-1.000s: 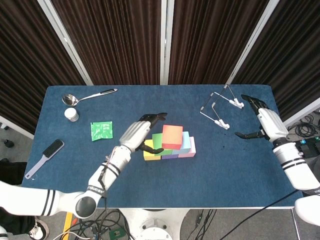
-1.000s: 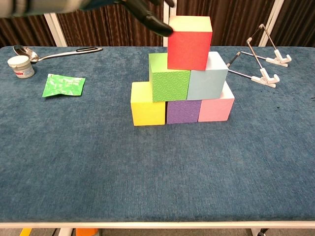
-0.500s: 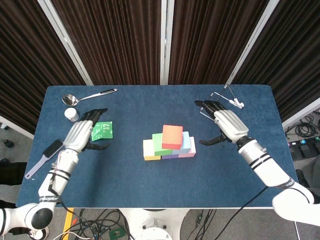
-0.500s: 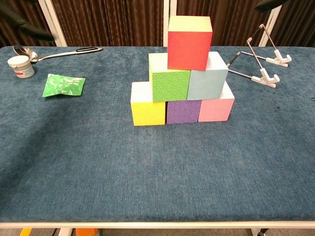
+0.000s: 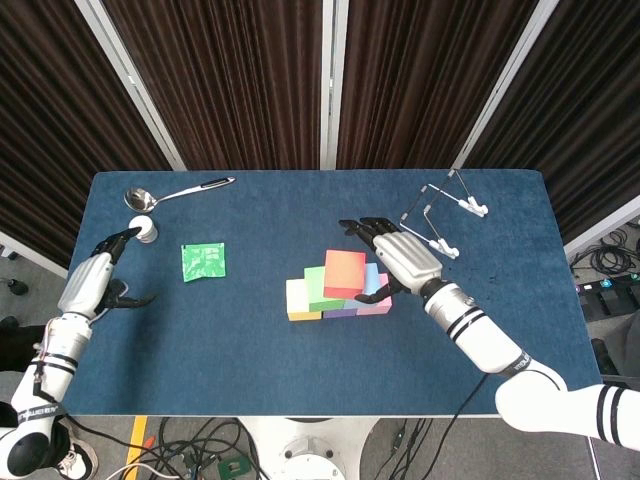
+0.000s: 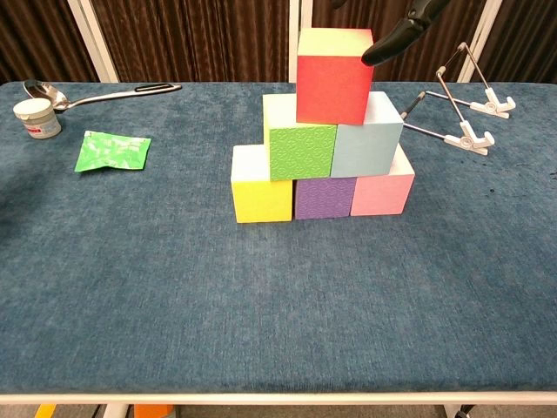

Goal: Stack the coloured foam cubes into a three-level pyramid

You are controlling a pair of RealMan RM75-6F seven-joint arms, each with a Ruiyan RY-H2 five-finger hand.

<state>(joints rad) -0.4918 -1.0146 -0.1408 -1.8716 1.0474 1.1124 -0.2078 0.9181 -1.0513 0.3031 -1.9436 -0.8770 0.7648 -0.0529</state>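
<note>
A pyramid of foam cubes stands mid-table. Its bottom row is the yellow cube [image 5: 297, 301] [image 6: 261, 197], the purple cube [image 6: 323, 198] and the pink cube [image 6: 380, 193]. On them sit the green cube [image 5: 316, 286] [image 6: 302, 151] and the light blue cube [image 6: 365, 144], with the red cube [image 5: 344, 272] [image 6: 333, 77] on top. My right hand [image 5: 398, 262] hovers open just right of the red cube, fingers spread; one fingertip [image 6: 393, 37] shows near the cube's top right corner. I cannot tell whether it touches. My left hand [image 5: 92, 285] is open at the table's left edge.
A ladle [image 5: 175, 192] [image 6: 96, 94] and a white jar [image 5: 144, 229] [image 6: 36, 117] lie at the back left. A green packet [image 5: 204, 261] [image 6: 113, 150] lies left of the pyramid. A wire stand [image 5: 440, 215] [image 6: 457, 113] sits at the back right, behind my right hand.
My left hand has drawn back from the pyramid to the left table edge. My right hand has swept in from the right side to the red cube. The cubes have not shifted.
</note>
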